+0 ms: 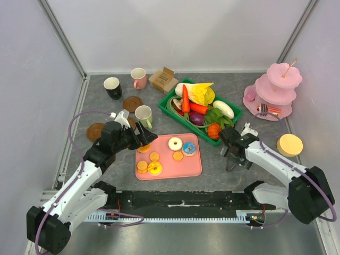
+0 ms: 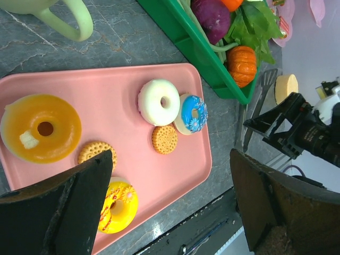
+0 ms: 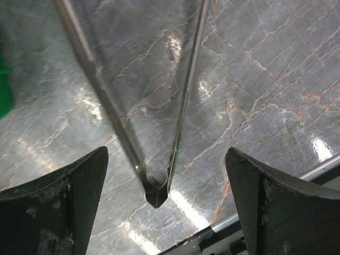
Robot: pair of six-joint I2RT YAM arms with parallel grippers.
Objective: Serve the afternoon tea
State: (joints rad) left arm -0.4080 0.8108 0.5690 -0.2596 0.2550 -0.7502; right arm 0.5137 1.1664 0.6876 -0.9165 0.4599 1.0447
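Reaching for the tongs beside the tray of sweets, by the look of it.

Lower the right gripper (image 3: 166, 154), spread wide and empty, straight onto the tongs (image 3: 156, 194) lying on the table (image 3: 265, 79) at 3 o'clock of the pink tray (image 1: 194, 167). Close squarely across both metal arms just above the hinge, to avoid skidding them. Hold the left gripper (image 2: 171, 159), likewise spread and empty, clear above the tray's 10 o'clock corner by the orange donut (image 2: 41, 127). Mind the white donut (image 2: 159, 102), blue donut (image 2: 192, 113) and biscuit (image 2: 164, 139) toward 3 o'clock. Cannot see the tong tips: cut off at 12 o'clock in the right wrist view, and covered by the gripper from above. The pads do not touch metal yet. Only half of the yellow donut (image 2: 119, 206) visible behind a left finger.
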